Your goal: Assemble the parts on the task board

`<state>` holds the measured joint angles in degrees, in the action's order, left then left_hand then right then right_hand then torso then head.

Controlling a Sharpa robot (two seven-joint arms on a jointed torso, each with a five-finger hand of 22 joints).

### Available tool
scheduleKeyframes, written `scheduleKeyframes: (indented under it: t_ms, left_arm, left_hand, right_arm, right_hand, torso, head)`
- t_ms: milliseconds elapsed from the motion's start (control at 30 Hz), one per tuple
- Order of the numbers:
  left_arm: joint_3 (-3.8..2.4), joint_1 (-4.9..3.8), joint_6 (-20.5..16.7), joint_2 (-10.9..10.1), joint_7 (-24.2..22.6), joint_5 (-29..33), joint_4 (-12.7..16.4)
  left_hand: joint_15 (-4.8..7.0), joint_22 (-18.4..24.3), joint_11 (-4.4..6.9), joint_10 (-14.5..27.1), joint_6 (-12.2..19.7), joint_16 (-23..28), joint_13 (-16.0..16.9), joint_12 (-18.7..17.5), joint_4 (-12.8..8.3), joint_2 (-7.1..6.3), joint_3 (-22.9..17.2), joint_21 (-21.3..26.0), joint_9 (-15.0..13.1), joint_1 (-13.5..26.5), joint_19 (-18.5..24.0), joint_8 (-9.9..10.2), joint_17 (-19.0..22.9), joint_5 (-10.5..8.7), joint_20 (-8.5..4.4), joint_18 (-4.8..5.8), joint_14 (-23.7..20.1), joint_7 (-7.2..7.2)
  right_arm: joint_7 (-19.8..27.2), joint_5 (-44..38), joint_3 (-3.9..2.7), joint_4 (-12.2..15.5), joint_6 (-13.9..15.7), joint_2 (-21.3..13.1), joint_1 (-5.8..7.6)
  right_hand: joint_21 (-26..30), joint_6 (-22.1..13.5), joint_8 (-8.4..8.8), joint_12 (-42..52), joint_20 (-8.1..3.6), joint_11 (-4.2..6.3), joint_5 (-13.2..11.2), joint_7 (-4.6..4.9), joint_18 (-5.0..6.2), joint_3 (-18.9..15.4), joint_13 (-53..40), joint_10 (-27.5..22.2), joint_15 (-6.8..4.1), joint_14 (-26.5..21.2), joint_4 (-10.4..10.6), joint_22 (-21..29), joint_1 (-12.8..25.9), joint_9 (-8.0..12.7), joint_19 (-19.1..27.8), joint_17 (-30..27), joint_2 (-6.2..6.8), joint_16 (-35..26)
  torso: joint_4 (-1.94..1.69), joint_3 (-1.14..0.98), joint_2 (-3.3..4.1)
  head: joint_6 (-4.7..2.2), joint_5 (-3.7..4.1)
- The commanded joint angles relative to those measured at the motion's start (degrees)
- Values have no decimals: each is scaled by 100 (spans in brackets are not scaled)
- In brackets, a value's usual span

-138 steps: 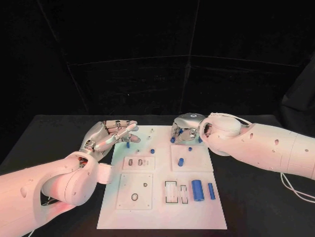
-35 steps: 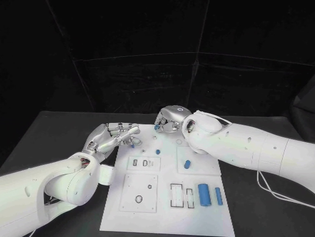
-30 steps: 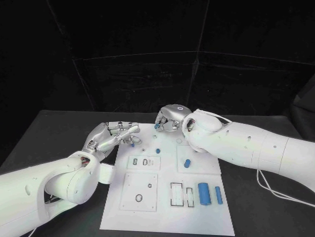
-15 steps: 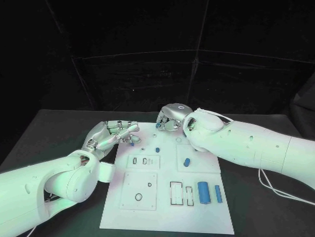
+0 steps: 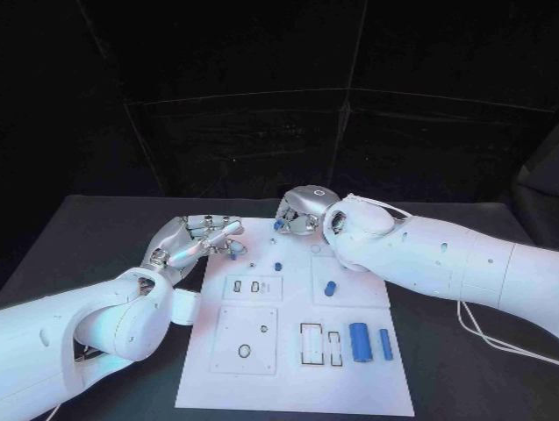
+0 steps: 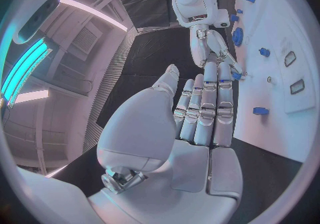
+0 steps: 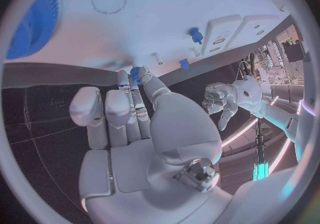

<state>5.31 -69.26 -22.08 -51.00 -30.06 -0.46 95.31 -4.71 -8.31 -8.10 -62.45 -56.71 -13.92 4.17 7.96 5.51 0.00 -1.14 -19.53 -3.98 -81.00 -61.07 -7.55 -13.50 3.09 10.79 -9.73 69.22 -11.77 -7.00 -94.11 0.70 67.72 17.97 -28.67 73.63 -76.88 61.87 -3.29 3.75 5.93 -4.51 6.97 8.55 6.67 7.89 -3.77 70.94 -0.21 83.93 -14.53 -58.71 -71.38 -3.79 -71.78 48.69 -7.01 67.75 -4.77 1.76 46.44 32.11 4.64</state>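
**Both hands at the far end of the task board, one small part pinched**

The black table (image 5: 89, 237) carries the white task board (image 5: 292, 386), which runs from the near edge away toward the far side. Over its far end the right hand (image 5: 302, 213) hangs with its fingers drawn together — the right wrist view shows a small blue part (image 7: 135, 74) pinched at its fingertips, just above the board's far edge. The left hand (image 5: 193, 239) sits at the board's far left corner, fingers straight and side by side, thumb apart, holding nothing (the left wrist view shows the palm bare).

On the near right of the board two blue cylinders lie side by side, the thicker cylinder (image 5: 359, 342) to the left of the thinner cylinder (image 5: 385, 345), next to a pair of rectangular slots (image 5: 319, 344). Farther along, a short blue peg (image 5: 331, 287) lies on the right inset plate. Smaller still — a blue stud (image 5: 278, 264) near the board's middle line, and a blue piece (image 5: 232, 255) just beside the left hand's fingertips; whether they touch it I cannot tell
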Motion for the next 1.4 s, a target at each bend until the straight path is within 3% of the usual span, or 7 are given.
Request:
scheduleKeyframes:
  t_ms: [33,367,667,1033,1133,1233,1400]
  left_arm:
    - [-6,-10,71,3,-13,-36,4]
    - [-6,-12,75,0,-1,-36,-6]
    - [-6,-14,85,-1,16,-36,-12]
    - [-6,-16,83,-12,24,-36,-24]
    - [-5,-16,85,-16,23,-36,-24]
    - [-5,-16,84,-25,19,-36,-25]
    - [-5,-16,81,-39,14,-36,-21]
  left_hand:
    - [-12,5,-26,22,-3,33,-8,-39,-34,12,8,29,6,-26,26,35,-5,-12,5,-66,-40,-16]
    - [-12,6,-27,23,-3,36,-9,-43,-45,13,8,30,6,-31,27,39,-9,-14,5,-66,-42,-17]
    - [-13,7,-27,25,-2,37,-10,-45,-51,10,10,31,7,-35,27,41,-12,-16,6,-66,-43,-17]
    - [-13,7,-28,27,0,39,-10,-47,-57,7,12,31,7,-36,27,44,-14,-18,6,-66,-44,-18]
    - [-13,7,-28,27,0,39,-10,-47,-57,7,12,31,7,-36,27,44,-14,-18,6,-66,-44,-18]
    - [-14,8,-29,28,0,40,-11,-49,-61,7,13,32,7,-39,27,45,-16,-19,6,-66,-45,-19]
    - [-14,8,-29,29,0,41,-11,-50,-63,7,13,32,7,-40,27,46,-16,-19,6,-66,-46,-19]
  right_arm:
    - [-2,-48,-1,20,15,-4,11]
    - [5,-21,-1,0,54,17,11]
    - [-37,4,-1,-38,95,37,12]
    - [-15,86,-1,209,271,-197,12]
    - [9,227,-15,416,416,-408,12]
    - [-22,483,-117,722,463,-758,12]
    - [-216,967,-170,1173,146,-1339,14]
  right_hand:
    - [-29,-24,-34,-20,4,-6,-26,23,-50,45,2,-44,-3,14,6,7,74,-5,-8,-11,21,-17]
    - [-5,-134,-18,-34,27,-50,-117,68,-43,95,14,-191,32,-17,65,58,161,8,33,-117,155,-68]
    - [274,-1166,-18,-3,195,-264,-311,266,55,29,13,-937,206,-188,347,590,135,14,383,-771,606,-475]
    - [265,-1051,-57,75,208,-264,-233,278,51,60,-3,-872,208,-156,554,564,24,-16,348,-737,658,-443]
    - [160,-861,-121,194,188,-215,-65,251,14,109,-37,-634,175,-77,652,353,-14,-44,205,-479,632,-267]
    - [-10,-662,-180,489,107,-48,77,123,-42,161,-165,2,60,27,760,29,-8,-61,-7,-111,686,-5]
    - [-186,-672,-161,1125,-118,197,410,-77,-110,-62,-681,937,-156,90,1066,-308,168,-36,-229,216,1116,237]
  torso:
    - [-7,6,5]
    - [-11,8,10]
    - [-14,4,14]
    - [0,-9,9]
    - [-9,-7,7]
    - [10,-13,-5]
    - [58,-19,-16]
  head:
    - [5,-5]
    - [-9,26]
    - [-30,22]
    - [-35,33]
    - [-55,53]
    - [-80,64]
    - [-113,61]
